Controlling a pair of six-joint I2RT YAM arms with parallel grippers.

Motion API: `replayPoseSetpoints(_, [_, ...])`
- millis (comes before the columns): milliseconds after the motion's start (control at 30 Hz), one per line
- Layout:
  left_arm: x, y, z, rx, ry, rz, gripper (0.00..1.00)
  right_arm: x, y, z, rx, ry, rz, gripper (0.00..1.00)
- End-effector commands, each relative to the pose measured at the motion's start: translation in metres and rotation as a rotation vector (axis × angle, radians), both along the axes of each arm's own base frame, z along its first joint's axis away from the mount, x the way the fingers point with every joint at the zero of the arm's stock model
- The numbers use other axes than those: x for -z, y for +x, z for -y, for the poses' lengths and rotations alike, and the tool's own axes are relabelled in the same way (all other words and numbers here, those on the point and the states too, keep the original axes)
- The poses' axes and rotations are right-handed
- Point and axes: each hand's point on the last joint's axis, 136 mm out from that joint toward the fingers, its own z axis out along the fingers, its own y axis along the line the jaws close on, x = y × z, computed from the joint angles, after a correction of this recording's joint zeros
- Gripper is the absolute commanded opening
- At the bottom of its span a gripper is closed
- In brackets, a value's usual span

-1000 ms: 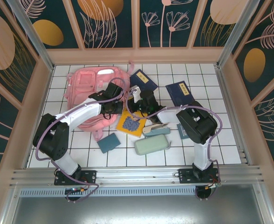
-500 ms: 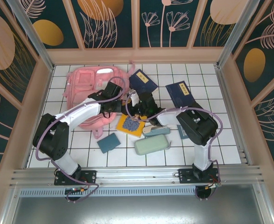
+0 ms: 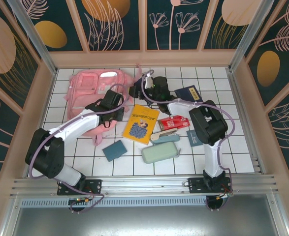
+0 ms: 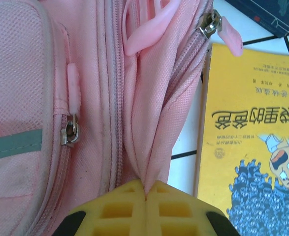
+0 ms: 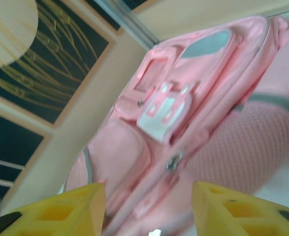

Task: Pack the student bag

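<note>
Top external shows my right arm swung off the tabletop clutter to the far side. Its right fingers (image 5: 60,209), shut a second ago, now stand released with nothing between them, and the big soft pink fabric backpack (image 5: 183,113) lies just ahead of them. The swing has uncovered the yellow paperback book (image 3: 142,123) and a flat red packet (image 3: 173,122).

I take it the right arm is coming to help open the mouth; the loose things are all still outside. My left fingers (image 4: 114,211) stay clenched on a fold of backpack fabric by the zip, with the yellow book ahead and to their right.

Counted:
- one backpack
- one yellow book
- one red packet
- one pale green pouch (image 3: 160,152)
- two teal notebooks (image 3: 114,150)
- one grey stapler-like thing (image 3: 164,136)
- one dark navy booklet (image 3: 188,93)
- a second navy booklet's corner (image 4: 277,12) beyond the left fingers
</note>
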Motion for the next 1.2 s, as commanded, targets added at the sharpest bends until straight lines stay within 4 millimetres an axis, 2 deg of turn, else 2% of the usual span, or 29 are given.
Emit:
replayPoseSetpoints(0, [-0.033, 0.007, 0.009, 0.050, -0.059, 0.113, 0.00, 0.042, 0.018, 0.006, 0.072, -0.027, -0.212, 0.59])
replayPoseSetpoints(33, [-0.034, 0.006, 0.009, 0.058, -0.064, 0.113, 0.00, 0.048, 0.021, 0.006, 0.080, -0.028, -0.237, 0.63])
replayPoseSetpoints(167, [-0.034, 0.002, 0.010, 0.071, -0.067, 0.117, 0.00, 0.057, 0.026, 0.001, 0.072, -0.019, -0.286, 0.64])
replayPoseSetpoints(333, [-0.026, -0.003, 0.016, 0.097, -0.047, 0.102, 0.00, 0.063, 0.034, -0.007, 0.058, -0.015, -0.321, 0.64])
replayPoseSetpoints(400, [-0.020, -0.005, 0.017, 0.102, -0.012, 0.096, 0.00, 0.065, 0.036, -0.010, 0.045, -0.005, -0.326, 0.54])
replayPoseSetpoints(500, [-0.012, -0.005, 0.009, 0.073, 0.060, 0.093, 0.00, 0.063, 0.034, -0.012, 0.028, 0.023, -0.331, 0.20])
replayPoseSetpoints(600, [-0.010, 0.002, -0.013, -0.015, 0.157, 0.122, 0.00, 0.053, 0.028, -0.008, 0.029, 0.044, -0.306, 0.00])
replayPoseSetpoints(633, [-0.011, 0.006, -0.020, -0.047, 0.187, 0.135, 0.00, 0.050, 0.027, -0.006, 0.033, 0.050, -0.298, 0.00])
replayPoseSetpoints(700, [-0.011, 0.008, -0.024, -0.074, 0.196, 0.138, 0.09, 0.045, 0.022, -0.002, 0.037, 0.068, -0.285, 0.00])
replayPoseSetpoints(767, [-0.012, 0.006, -0.017, -0.076, 0.136, 0.134, 0.22, 0.044, 0.019, 0.002, 0.053, 0.076, -0.283, 0.00])
replayPoseSetpoints(867, [-0.019, -0.002, -0.005, -0.116, -0.021, 0.140, 0.31, 0.047, 0.018, 0.006, 0.076, 0.083, -0.288, 0.00])
replayPoseSetpoints(1033, [-0.043, -0.018, 0.016, -0.208, -0.271, 0.197, 0.36, 0.042, 0.010, -0.001, 0.076, 0.098, -0.288, 0.00])
replayPoseSetpoints(1167, [-0.050, -0.029, 0.042, -0.250, -0.420, 0.187, 0.35, 0.037, 0.007, -0.005, 0.095, 0.070, -0.254, 0.00])
